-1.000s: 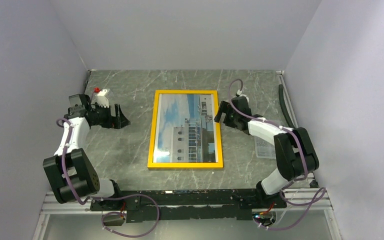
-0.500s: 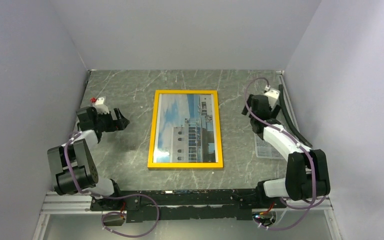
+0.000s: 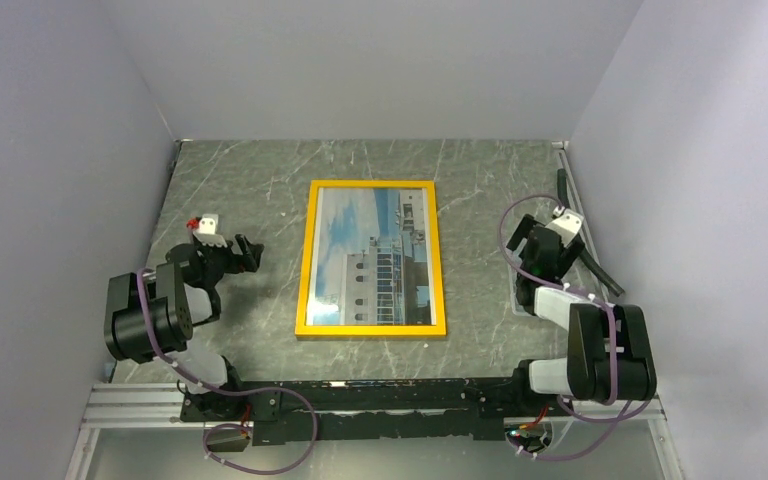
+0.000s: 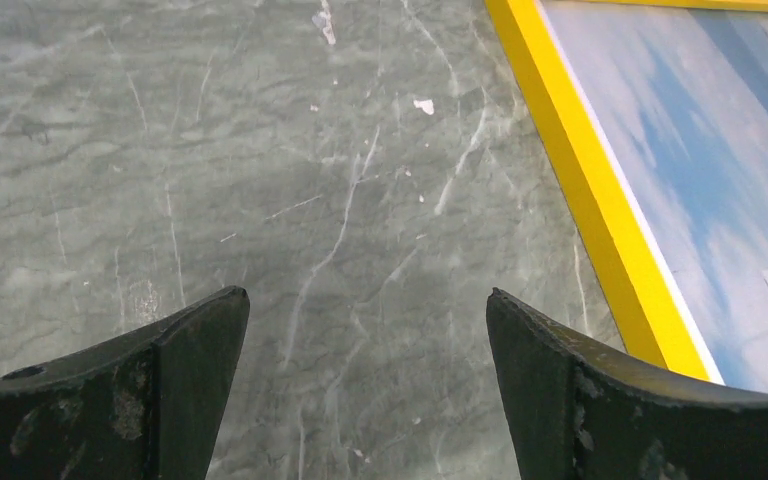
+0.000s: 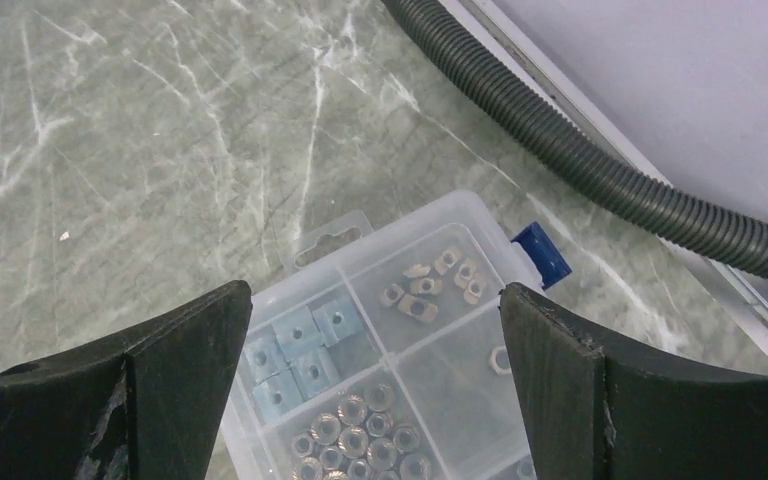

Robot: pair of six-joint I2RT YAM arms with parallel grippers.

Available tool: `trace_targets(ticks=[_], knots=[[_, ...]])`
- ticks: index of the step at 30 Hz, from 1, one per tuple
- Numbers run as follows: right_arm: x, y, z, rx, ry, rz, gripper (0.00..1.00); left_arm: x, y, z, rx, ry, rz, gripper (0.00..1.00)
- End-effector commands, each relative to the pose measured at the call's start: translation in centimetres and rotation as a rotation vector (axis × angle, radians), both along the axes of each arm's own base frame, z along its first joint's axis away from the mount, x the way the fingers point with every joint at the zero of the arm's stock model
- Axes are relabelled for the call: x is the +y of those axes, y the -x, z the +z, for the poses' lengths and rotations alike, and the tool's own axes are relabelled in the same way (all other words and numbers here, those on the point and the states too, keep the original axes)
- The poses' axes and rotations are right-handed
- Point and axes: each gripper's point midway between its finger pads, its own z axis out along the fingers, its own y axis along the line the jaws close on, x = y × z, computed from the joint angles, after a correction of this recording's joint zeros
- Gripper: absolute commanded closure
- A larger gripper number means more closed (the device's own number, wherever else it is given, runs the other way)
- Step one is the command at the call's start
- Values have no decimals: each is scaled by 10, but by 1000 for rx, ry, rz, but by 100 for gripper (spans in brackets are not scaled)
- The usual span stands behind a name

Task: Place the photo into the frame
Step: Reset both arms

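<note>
The frame point(image 3: 306, 255) with its yellow border lies flat in the middle of the table, front side up. The photo point(image 3: 380, 257) of a white building against blue sky shows inside it. In the left wrist view the frame's yellow edge point(image 4: 590, 190) and the photo's sky point(image 4: 700, 170) are at the right. My left gripper point(image 3: 250, 252) is open and empty, low over the table left of the frame; its open jaws point(image 4: 365, 300) frame bare marble. My right gripper point(image 3: 530, 240) is open and empty, right of the frame, over a parts box point(image 5: 410, 340).
A clear plastic parts box point(image 3: 532, 295) with nuts and bolts lies at the right, under my right arm. A black corrugated hose point(image 5: 580, 160) runs along the right wall rail point(image 3: 575, 205). Grey walls close in the table on three sides.
Both arms have drawn back toward their bases: the left gripper moved down and nearer, the right gripper swung from the frame's right edge out to the right and back over the parts box.
</note>
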Motion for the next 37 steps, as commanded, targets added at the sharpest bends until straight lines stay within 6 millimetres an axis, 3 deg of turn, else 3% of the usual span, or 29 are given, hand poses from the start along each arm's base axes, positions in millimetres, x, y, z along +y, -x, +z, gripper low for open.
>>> trace_targets(ticks=[1,5,7,9,12,37], knots=[[5,-18,26,-178,55,83,1,-2,-4,30,-177,-101,26,6],[19,2,23,-304,84,179,0,-7,-8,23,-196,-120,35,6],[19,11,36,-406,111,174,0,-7,-16,18,-123,-134,50,6],[18,2,30,-349,82,164,0,-3,-30,9,-69,-119,64,6],[30,-26,14,-201,120,242,0,-6,-34,4,-35,-185,97,5],[32,-24,18,-223,132,255,0,-5,-33,5,-38,-184,104,5]])
